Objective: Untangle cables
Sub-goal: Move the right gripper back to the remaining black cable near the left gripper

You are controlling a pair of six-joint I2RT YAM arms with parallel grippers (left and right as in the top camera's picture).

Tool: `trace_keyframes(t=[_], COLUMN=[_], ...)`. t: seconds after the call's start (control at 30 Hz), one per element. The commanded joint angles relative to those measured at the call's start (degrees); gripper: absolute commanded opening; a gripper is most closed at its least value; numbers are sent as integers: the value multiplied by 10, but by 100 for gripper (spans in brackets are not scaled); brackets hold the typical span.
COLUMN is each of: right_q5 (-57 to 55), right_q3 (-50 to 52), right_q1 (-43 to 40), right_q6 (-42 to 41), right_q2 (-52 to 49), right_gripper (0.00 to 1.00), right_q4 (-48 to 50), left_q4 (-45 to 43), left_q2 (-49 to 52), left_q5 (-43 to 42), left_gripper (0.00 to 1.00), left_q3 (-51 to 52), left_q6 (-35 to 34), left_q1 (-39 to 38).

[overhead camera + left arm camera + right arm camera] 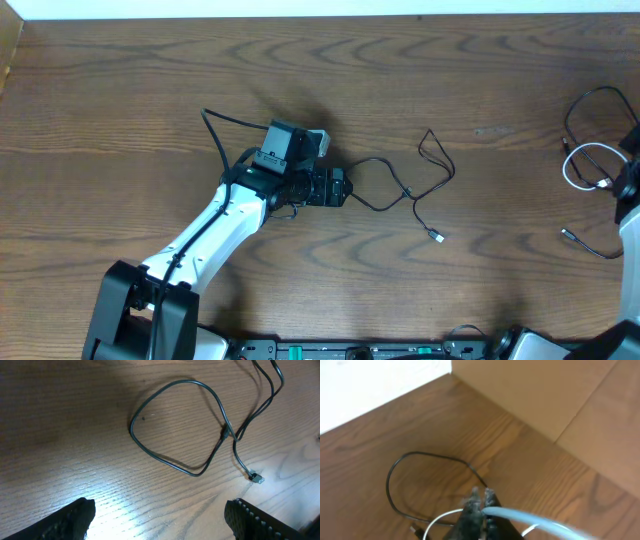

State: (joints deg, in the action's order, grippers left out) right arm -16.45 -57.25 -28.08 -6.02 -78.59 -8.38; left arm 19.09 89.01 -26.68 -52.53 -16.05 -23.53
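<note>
Left gripper (162, 505), fingers spread wide and empty, hovers with a thin black cord (226, 433) looped just ahead, likely lined up to grab. Right gripper (482, 494), fingers almost together, seems to pinch a thin white cord (520, 517) at the tips, probably to draw it clear of a second black cord (390, 485) beyond. Only the overhead view shows both groups lying well apart.

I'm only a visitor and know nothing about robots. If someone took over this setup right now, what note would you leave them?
Left tool: open, empty, above the table beside the central black cable.
Right tool: looks closed on the white cable at the table's right edge.
A second black cord loops close beside the white one.
Done: the central black cable lies alone.
Left: pull the white cable clear of the second cord.
</note>
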Motion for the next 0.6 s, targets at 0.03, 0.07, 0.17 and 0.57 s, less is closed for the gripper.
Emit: trace_keyframes(t=[0.03,0.07,0.17,0.57], right_q5=[48,57,109,277], right_q3=[-4,-4,-4,-4], right_q1=[-6,-6,-6,10], right_q6=[7,7,7,3], right_q2=[-27,-31,-42,-53], right_gripper=[55,64,70,68], right_q4=[-7,-9,-16,-49], left_q4=[2,2,2,1], left_q2=[-3,-3,-3,-3], left_q5=[4,4,4,4], left_gripper=[87,87,87,87], left_q3=[-2,-2,-2,5], left_q6=[8,8,8,8], left_q1=[-1,-1,-1,-1])
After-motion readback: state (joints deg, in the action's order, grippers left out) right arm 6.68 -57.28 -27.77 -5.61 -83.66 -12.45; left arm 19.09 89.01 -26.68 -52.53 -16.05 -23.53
